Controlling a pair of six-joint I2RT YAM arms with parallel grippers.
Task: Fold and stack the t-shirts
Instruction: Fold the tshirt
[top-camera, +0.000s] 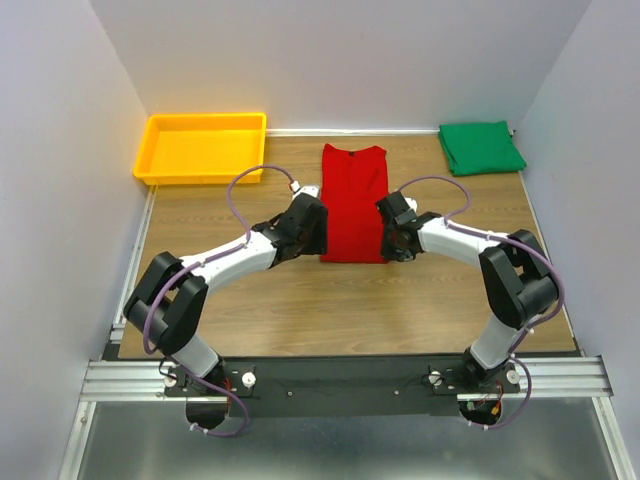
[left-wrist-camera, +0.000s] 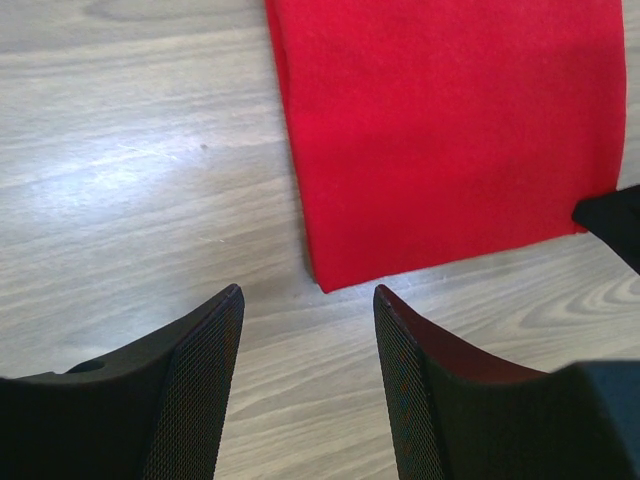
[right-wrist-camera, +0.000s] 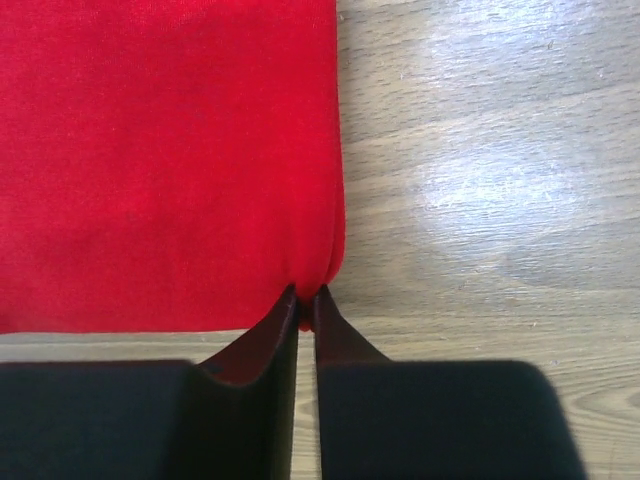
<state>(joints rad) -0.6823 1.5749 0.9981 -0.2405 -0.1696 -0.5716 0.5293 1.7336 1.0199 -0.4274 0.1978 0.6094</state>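
On the wooden table (top-camera: 250, 320) we see a yellow tray (top-camera: 200, 181) at the far left corner and a red t-shirt (top-camera: 354, 205) lying mid-table as a long folded strip. A folded green t-shirt (top-camera: 481, 148) sits at the far right corner. Our right gripper (right-wrist-camera: 305, 292) has its jaws nearly together — pinching the red t-shirt's near right corner. Our left gripper (left-wrist-camera: 308, 295) stands open just beside the near left corner — touching nothing.

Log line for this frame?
right gripper: shut on red tee corner | left gripper: open, short of other corner | green tee: folded, far right
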